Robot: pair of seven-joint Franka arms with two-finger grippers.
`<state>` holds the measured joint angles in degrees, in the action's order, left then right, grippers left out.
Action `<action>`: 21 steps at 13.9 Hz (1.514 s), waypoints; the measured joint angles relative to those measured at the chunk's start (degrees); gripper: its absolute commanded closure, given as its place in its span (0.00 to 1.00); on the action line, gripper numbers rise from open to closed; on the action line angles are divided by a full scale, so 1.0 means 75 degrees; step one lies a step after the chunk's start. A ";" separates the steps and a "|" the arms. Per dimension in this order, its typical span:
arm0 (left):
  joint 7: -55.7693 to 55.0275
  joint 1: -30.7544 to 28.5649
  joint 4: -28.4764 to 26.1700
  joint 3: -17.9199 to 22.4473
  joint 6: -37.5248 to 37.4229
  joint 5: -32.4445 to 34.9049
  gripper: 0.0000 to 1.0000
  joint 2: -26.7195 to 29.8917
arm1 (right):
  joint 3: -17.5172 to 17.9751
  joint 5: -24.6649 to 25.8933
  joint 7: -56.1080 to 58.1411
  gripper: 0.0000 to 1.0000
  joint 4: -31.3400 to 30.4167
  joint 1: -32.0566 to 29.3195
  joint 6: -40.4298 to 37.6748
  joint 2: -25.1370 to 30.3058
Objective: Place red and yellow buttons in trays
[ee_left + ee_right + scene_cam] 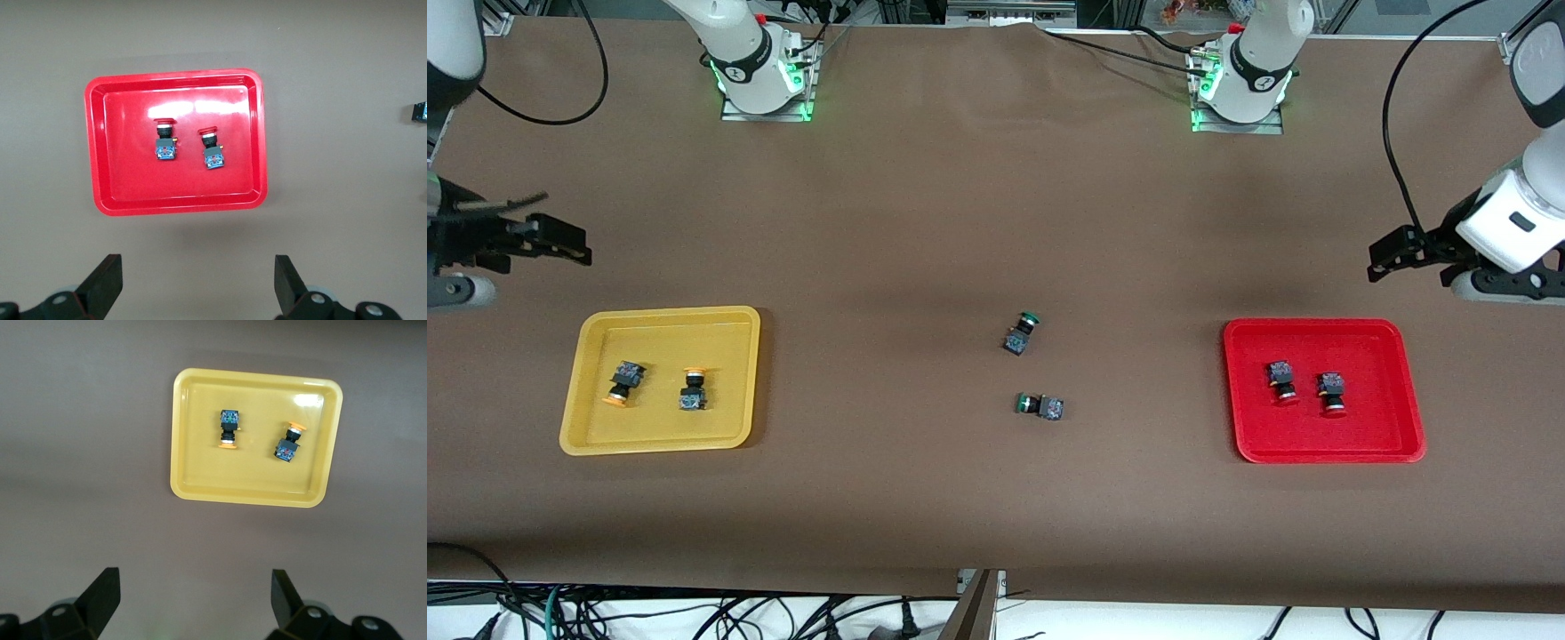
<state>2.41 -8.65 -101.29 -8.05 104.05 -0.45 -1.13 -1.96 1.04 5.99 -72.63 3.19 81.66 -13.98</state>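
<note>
Resting in their trays, both red buttons (1305,384) lie in the red tray (1405,391) and both yellow buttons (656,386) in the yellow tray (587,382). Left gripper (198,287) and right gripper (195,603) hang above the surface beside the trays, fingers spread, empty. Main risk: mistakenly grabbing a green button (1022,332) mid-surface.

Glossy plastic red tray (100,140) and yellow tray (183,433) lie on a matt brown table cover (925,222).

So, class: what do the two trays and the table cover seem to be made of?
Red tray and yellow tray: likely moulded plastic, glossy, with bright glare spots and rounded rims. Table cover: matte brown sheet, perhaps paper or cloth; no shine.
</note>
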 measured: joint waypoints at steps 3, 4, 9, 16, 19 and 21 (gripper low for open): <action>-0.0113 0.0821 0.0051 0.0836 -0.0097 -0.0096 0.00 0.0140 | -0.0005 0.0000 0.0000 0.00 -0.0324 -0.0035 -0.0031 0.0515; -0.0130 0.1188 0.0149 0.1216 -0.0187 -0.0099 0.00 0.0156 | -0.0001 0.0000 0.0000 0.00 -0.0537 -0.0039 -0.0044 0.0704; -0.0191 0.1535 0.0765 0.1480 -0.1042 -0.0101 0.00 0.0204 | 0.0121 0.0000 -0.0047 0.00 -0.1150 -0.0037 -0.0182 0.1072; -0.0244 0.1580 0.0892 0.1430 -0.1576 -0.0102 0.00 0.0205 | 0.0118 0.0020 -0.0047 0.00 -0.1159 -0.0045 -0.0188 0.0996; -0.0243 0.1575 0.0892 0.1429 -0.1633 -0.0102 0.00 0.0205 | 0.0118 0.0030 -0.0047 0.00 -0.1159 -0.0047 -0.0186 0.0996; -0.0243 0.1575 0.0898 0.1430 -0.1714 -0.0102 0.00 0.0204 | 0.0115 0.0033 -0.0047 0.00 -0.1159 -0.0055 -0.0186 0.0996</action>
<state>0.58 3.16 -94.56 2.67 91.20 -1.22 0.40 -1.09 1.29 5.64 -81.32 2.78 80.26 -6.50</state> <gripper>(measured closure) 0.000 0.000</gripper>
